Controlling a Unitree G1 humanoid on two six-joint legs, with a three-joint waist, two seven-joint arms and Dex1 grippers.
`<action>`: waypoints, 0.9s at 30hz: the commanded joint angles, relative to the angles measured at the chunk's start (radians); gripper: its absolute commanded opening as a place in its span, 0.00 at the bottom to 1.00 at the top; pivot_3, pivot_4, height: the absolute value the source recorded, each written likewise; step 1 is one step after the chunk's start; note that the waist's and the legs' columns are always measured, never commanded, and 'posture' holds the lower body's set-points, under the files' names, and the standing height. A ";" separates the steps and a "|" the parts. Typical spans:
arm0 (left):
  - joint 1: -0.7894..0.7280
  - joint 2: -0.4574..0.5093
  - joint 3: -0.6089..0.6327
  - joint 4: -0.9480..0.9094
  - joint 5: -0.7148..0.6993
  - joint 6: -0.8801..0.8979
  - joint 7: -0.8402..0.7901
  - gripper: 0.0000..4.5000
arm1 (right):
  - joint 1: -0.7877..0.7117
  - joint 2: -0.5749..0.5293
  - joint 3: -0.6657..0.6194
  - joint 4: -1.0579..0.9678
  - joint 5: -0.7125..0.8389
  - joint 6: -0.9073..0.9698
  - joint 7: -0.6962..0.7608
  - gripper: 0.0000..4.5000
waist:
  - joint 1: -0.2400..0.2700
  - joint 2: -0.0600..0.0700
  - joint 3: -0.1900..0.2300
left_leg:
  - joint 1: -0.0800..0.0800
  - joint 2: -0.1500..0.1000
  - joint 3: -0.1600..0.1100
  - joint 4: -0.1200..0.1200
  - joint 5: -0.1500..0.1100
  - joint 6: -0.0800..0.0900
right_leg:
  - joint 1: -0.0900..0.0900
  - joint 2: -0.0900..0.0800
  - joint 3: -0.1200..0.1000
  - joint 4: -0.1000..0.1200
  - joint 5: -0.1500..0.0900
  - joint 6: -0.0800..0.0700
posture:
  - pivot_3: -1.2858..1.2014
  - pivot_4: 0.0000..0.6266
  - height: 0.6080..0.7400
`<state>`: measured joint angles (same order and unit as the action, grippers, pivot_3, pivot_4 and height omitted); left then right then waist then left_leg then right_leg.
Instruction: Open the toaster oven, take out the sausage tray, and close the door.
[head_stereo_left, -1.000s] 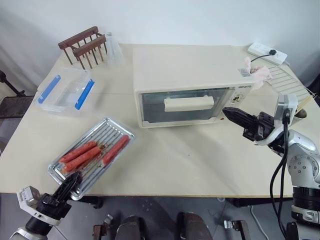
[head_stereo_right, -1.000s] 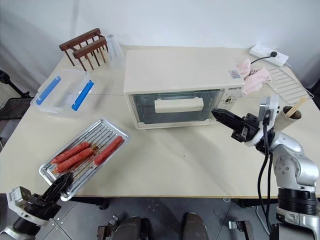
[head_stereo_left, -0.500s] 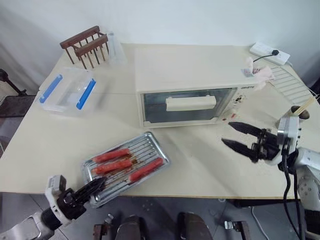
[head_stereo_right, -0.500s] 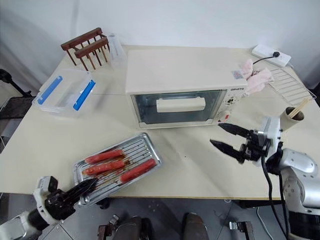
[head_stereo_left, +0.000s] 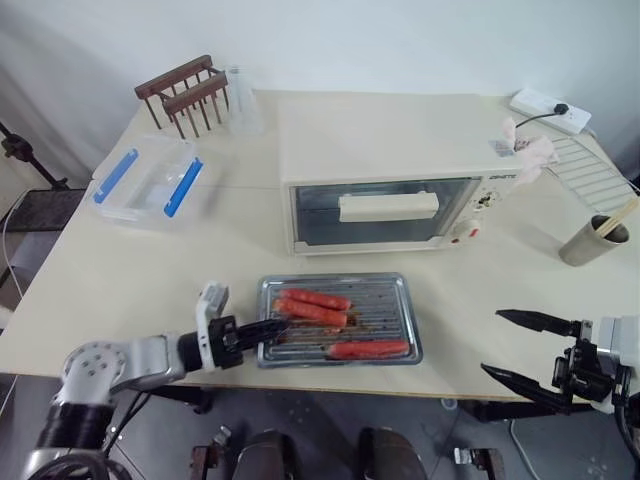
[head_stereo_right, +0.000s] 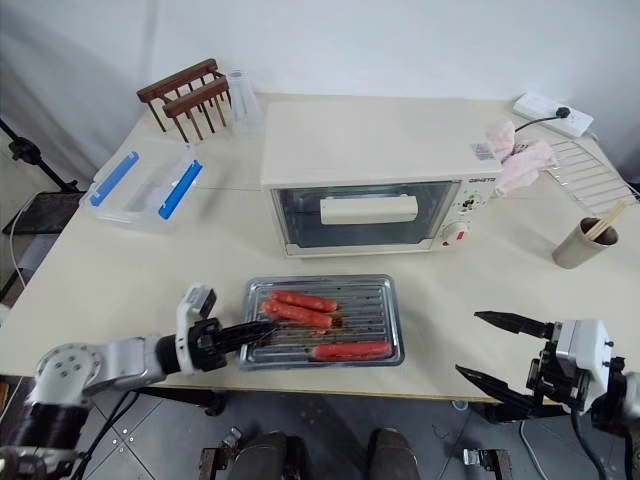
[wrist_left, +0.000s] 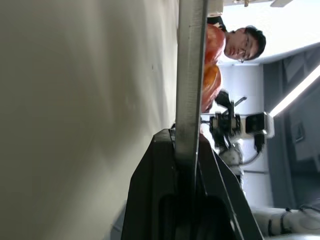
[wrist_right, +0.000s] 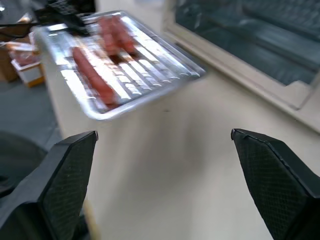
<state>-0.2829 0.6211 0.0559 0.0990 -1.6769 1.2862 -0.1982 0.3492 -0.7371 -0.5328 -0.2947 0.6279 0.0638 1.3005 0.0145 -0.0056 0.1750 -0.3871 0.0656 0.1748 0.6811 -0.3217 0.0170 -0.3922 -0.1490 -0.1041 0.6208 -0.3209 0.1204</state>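
Left eye view, left end effector (head_stereo_left: 268, 328) pinching sausage tray (head_stereo_left: 390, 300), door (head_stereo_left: 385, 212) closed

You have one cream table (head_stereo_left: 130, 290) carrying everything. The toaster oven (head_stereo_left: 385, 170) stands in the middle toward the back, its door (head_stereo_left: 385, 212) closed. In front of it, near the front edge, lies the sausage tray (head_stereo_left: 390, 322) with three sausages on its rack. At the back left corner you see a brown wooden rack (head_stereo_left: 188, 92) and, just beside it, a clear cup (head_stereo_left: 243, 105). On the left side lies a clear plastic box (head_stereo_left: 148, 182) with blue clips. On the right side stand a metal cup (head_stereo_left: 590, 242) with sticks, a wire rack (head_stereo_left: 590, 172), a pink cloth (head_stereo_left: 532, 152) touching the oven's corner, and a white power strip (head_stereo_left: 550, 108).
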 joint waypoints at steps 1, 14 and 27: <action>-0.077 -0.061 -0.048 0.050 0.080 0.031 -0.026 0.00 | 0.030 0.009 -0.062 -0.044 0.018 -0.031 -0.018 0.99 | 0.014 0.001 -0.001 | 0.000 -0.001 0.000 0.000 0.000 0.001 | 0.000 0.000 0.000 0.000 0.001 0.001 | 0.52 0.24 1.00; -0.322 -0.326 -0.096 0.273 0.413 0.158 -0.073 0.00 | 0.154 0.039 -0.109 -0.122 0.031 -0.032 -0.071 0.99 | 0.055 0.005 -0.004 | 0.000 -0.005 -0.004 0.001 0.001 0.003 | 0.005 -0.003 0.000 -0.004 0.002 0.003 | 0.52 0.24 1.00; -0.332 -0.456 -0.062 0.239 0.644 0.160 -0.093 0.35 | 0.161 0.033 -0.099 -0.118 0.024 -0.032 -0.093 1.00 | 0.063 0.009 -0.007 | 0.001 -0.010 -0.015 0.001 0.000 0.006 | 0.017 -0.006 -0.003 -0.015 0.003 0.006 | 0.52 0.24 1.00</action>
<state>-0.6504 0.1988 0.0242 0.3235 -1.0554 1.4132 -0.2915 0.5143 -0.7037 -0.6140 -0.3916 0.6379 0.0414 1.2132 0.0773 0.0035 0.1675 -0.3869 0.0555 0.1599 0.6815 -0.3218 0.0234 -0.3751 -0.1545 -0.1070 0.6052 -0.3177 0.1260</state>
